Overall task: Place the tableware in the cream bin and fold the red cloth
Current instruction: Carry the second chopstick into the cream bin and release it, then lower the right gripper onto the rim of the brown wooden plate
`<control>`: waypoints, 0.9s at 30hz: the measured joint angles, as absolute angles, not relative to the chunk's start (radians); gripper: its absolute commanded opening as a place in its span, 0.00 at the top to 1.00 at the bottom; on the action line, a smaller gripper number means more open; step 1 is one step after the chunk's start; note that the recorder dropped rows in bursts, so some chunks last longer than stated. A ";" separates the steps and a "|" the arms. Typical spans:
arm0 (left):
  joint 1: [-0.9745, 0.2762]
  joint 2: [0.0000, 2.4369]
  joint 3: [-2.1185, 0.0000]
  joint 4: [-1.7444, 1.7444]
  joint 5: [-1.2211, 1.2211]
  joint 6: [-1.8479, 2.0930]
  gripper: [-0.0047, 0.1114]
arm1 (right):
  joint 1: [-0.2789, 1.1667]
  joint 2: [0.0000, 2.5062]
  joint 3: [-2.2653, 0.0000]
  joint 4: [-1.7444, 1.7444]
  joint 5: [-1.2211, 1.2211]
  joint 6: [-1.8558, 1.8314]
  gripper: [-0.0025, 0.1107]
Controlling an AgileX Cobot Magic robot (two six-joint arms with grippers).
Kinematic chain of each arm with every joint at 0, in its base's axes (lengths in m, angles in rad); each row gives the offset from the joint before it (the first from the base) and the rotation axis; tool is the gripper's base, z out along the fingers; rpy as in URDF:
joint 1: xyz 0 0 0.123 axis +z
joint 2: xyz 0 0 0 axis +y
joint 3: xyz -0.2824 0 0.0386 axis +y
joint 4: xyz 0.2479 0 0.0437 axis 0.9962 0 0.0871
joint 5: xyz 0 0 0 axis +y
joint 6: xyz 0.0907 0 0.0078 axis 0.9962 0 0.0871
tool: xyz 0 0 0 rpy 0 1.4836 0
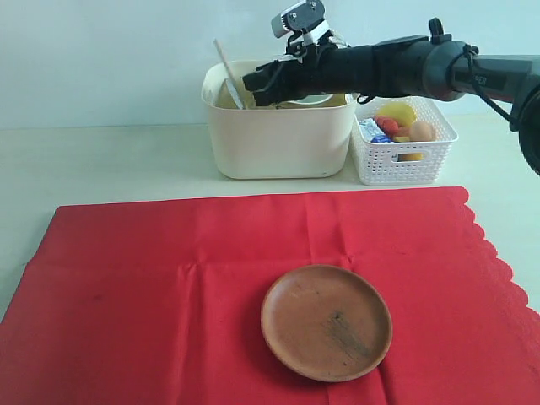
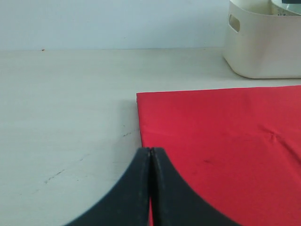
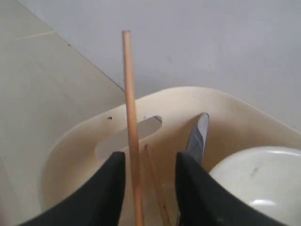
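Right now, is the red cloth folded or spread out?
Spread. The red cloth lies flat across the table, showing only faint creases, with the round brown plate resting on it.

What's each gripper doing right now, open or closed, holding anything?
Left gripper: closed, empty.
Right gripper: open over the cream bin, a wooden chopstick between its jaws, not clamped.
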State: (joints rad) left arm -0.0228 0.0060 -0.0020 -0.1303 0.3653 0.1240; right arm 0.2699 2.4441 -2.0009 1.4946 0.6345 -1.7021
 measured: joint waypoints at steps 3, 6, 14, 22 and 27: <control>-0.023 0.006 -0.002 -0.130 0.365 0.124 0.96 | 0.270 2.444 -2.001 1.426 0.630 -1.623 0.48; -0.023 0.006 -0.002 -0.130 0.365 0.124 0.96 | 0.270 2.430 -2.001 1.356 0.629 -1.531 0.48; -0.023 0.006 -0.002 -0.130 0.365 0.124 0.96 | 0.270 2.306 -2.001 1.000 0.669 -1.101 0.48; -0.023 0.006 -0.002 -0.130 0.365 0.124 0.96 | 0.270 2.173 -2.005 0.513 0.934 -0.613 0.51; -0.023 0.006 -0.002 -0.130 0.365 0.124 0.96 | 0.270 2.159 -2.005 0.329 1.128 -0.407 0.51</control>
